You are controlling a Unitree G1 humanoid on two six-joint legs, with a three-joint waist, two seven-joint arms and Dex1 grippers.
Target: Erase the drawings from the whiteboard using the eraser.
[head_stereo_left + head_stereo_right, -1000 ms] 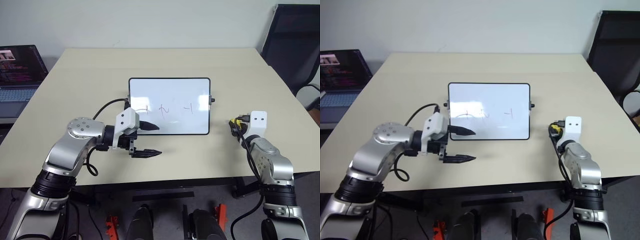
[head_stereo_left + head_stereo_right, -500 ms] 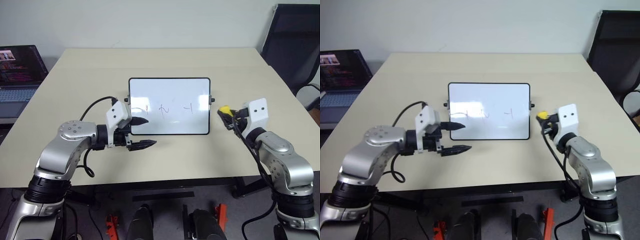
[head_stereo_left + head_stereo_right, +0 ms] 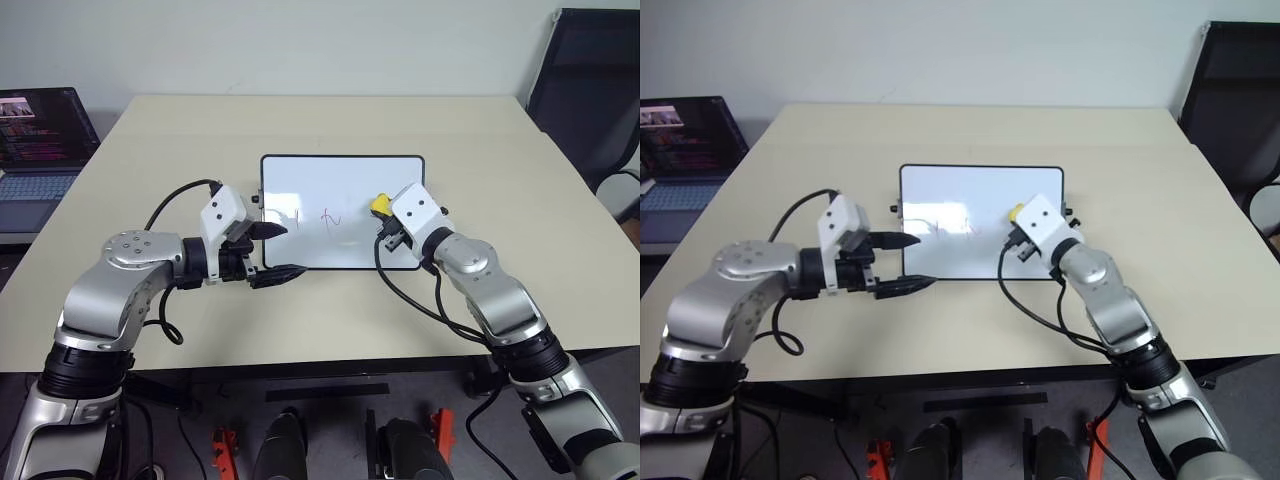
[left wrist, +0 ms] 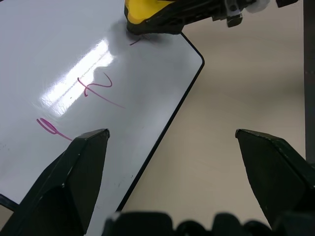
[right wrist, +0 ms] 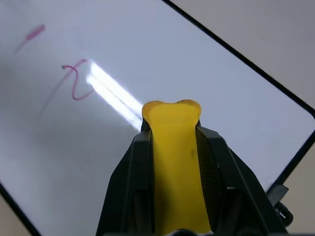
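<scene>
Whiteboard [image 3: 342, 180] standing at desk [image 3: 330, 120] centre. Right end effector [image 3: 384, 222] at board's right part, pointing level toward board's left, clamped on eraser [image 3: 380, 205]. Eraser at rightmost mark. Red squiggle [image 3: 331, 217] mid-board, dark stroke [image 3: 292, 216] toward left edge. Left end effector [image 3: 272, 250] at board's left edge, fingers spread wide, angled slightly down, holding nothing.

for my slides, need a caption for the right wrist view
Right gripper holding the yellow eraser at the whiteboard, near the red squiggle.
</scene>
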